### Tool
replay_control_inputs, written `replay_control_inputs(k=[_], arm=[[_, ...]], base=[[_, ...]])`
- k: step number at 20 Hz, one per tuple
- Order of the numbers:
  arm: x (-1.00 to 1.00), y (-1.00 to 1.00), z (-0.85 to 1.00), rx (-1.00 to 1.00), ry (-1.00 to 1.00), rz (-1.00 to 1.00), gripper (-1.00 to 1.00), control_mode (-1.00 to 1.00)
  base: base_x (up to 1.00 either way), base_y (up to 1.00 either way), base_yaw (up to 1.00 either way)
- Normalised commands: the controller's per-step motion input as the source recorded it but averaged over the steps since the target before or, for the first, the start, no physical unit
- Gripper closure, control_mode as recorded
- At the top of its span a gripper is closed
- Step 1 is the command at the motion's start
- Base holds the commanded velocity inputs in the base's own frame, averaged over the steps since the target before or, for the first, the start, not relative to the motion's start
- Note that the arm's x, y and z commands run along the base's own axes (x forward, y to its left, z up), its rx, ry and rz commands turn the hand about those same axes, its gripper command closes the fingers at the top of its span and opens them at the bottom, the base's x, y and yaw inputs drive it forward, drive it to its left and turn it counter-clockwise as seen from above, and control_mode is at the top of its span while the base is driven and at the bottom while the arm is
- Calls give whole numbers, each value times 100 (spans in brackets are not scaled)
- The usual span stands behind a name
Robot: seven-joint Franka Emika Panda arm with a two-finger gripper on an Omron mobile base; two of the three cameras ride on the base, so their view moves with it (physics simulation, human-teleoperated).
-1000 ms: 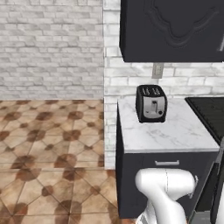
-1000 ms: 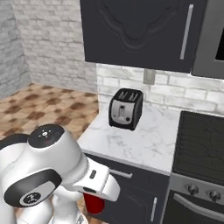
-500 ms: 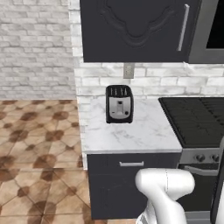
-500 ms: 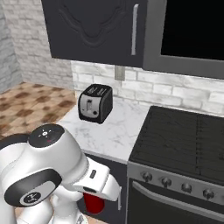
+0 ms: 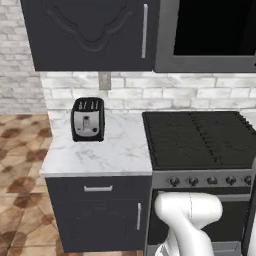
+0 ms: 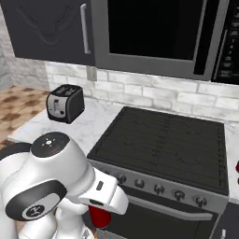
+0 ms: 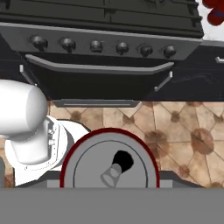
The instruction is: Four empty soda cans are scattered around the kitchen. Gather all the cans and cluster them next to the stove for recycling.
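Gripper raised in front of the stove, jaws closed around a soda can.

Left base view: the stove (image 5: 200, 137) stands right of a marble counter (image 5: 117, 152) that carries a black-and-silver toaster (image 5: 88, 120); dark cabinets and a microwave (image 5: 210, 35) hang above.
Right base view: under the white arm, a red soda can (image 6: 99, 217) hangs at the hand, in this view in front of the oven door and below the knob strip; the fingers themselves are hidden by the arm. Another red can (image 6: 237, 166) peeks in at the right edge, on the counter just right of the cooktop.
Hand view: the held can's silver top (image 7: 110, 167) sits between the fingers; red cans (image 7: 215, 12) show at the upper right, beside the stove.
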Motion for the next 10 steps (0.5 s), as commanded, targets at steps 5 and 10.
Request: replay_control_inputs(k=[5,10], arm=[[0,0,0,0,0,0,100,100],[0,0,0,0,0,0,100,100]], base=[[2,-78,0],[9,-68,0]])
